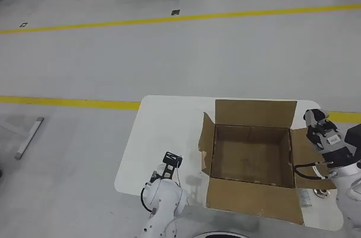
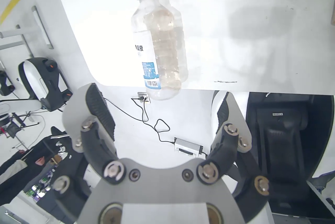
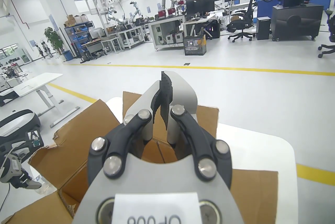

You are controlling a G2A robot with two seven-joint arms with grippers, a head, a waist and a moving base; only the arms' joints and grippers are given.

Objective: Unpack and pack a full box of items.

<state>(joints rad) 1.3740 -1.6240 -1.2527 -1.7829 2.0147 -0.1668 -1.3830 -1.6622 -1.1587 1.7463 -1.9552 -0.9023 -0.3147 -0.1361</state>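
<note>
Left gripper (image 2: 157,94) hovers left of the open cardboard box (image 1: 254,112), fingers spread wide, gripping nothing. Just ahead of it, 1 clear bottle (image 2: 157,39) with a white cap and a blue-and-white label lies on the white table (image 1: 162,119), left of the box. Right gripper (image 3: 163,87), fingers pressed together, hangs over the box's right flap.

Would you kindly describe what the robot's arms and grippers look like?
Both the left gripper and the right gripper have a grey metal plate with round silver bolts, black linkages, and pale grey fingers lined with black ribbed pads. A white label sits on each plate. From above, the arms are white with black sections, and a black cable loops by the right wrist.
</note>
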